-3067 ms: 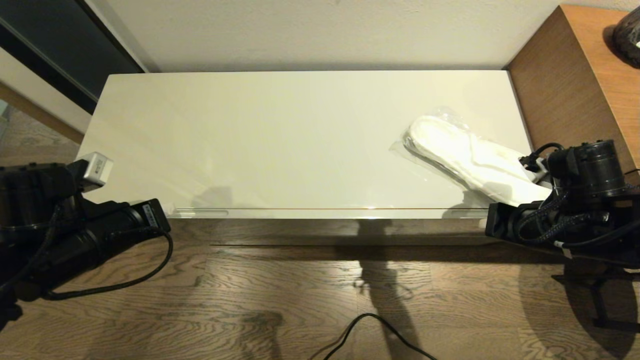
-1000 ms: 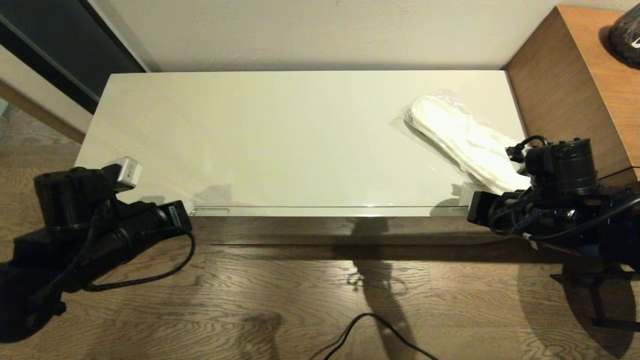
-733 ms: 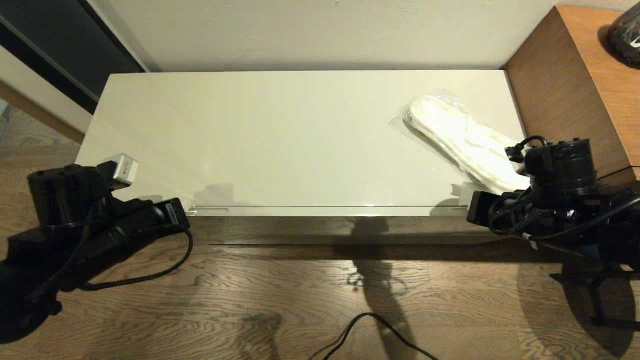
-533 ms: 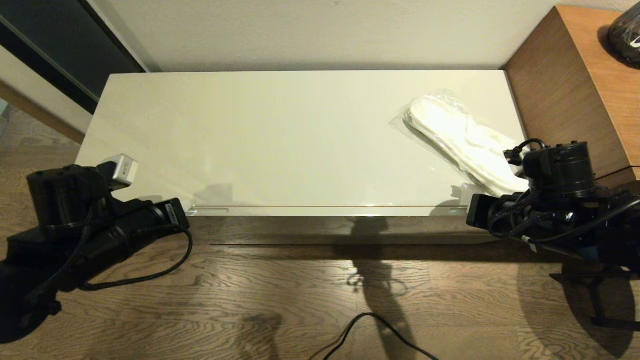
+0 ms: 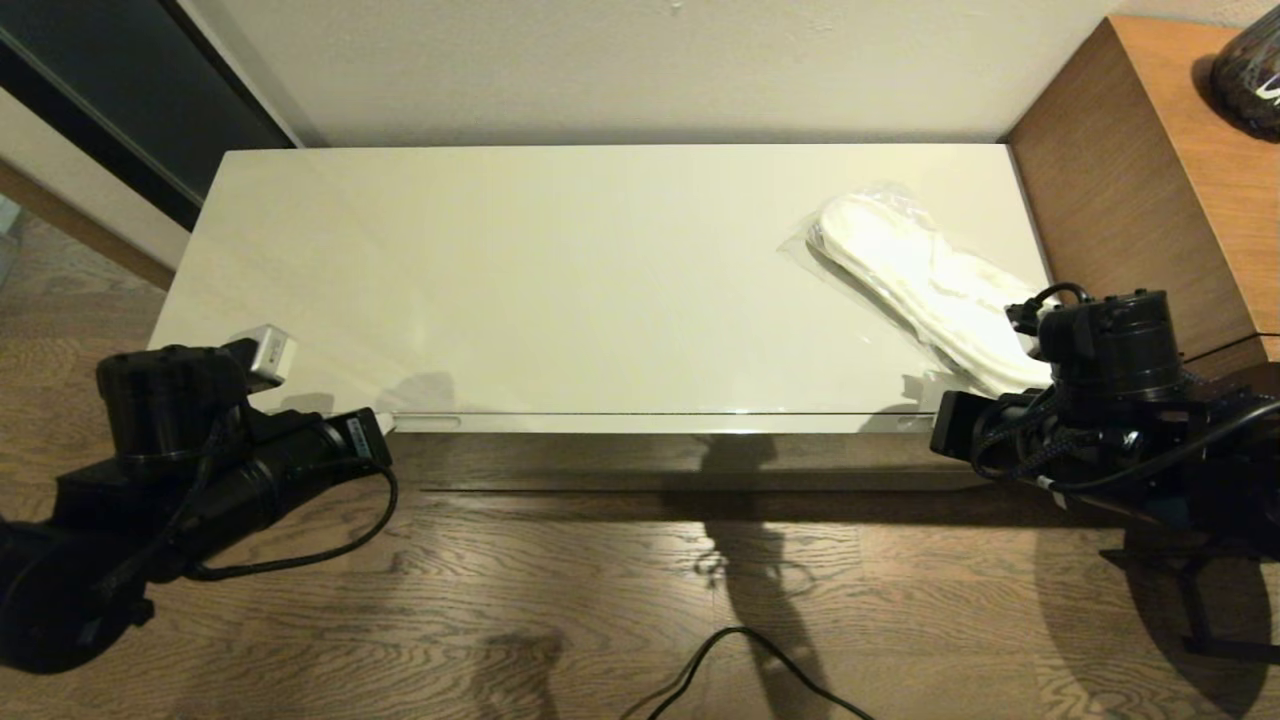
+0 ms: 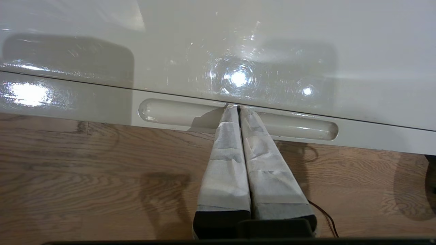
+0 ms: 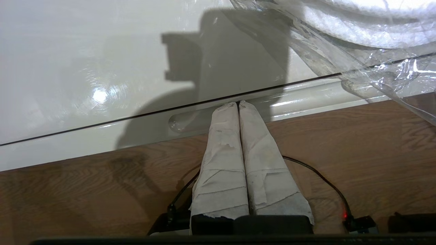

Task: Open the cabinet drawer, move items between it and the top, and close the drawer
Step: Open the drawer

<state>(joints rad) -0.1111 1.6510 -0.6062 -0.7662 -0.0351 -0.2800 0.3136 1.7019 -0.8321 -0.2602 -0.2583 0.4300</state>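
While level, left gripper [image 6: 234,108] closed, tips in drawer recess [image 6: 170,112]

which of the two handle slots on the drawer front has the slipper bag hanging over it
The right-hand slot, where the right claw sits: the slippers' clear plastic drapes past its end. The left slot, at the left claw, lies bare.
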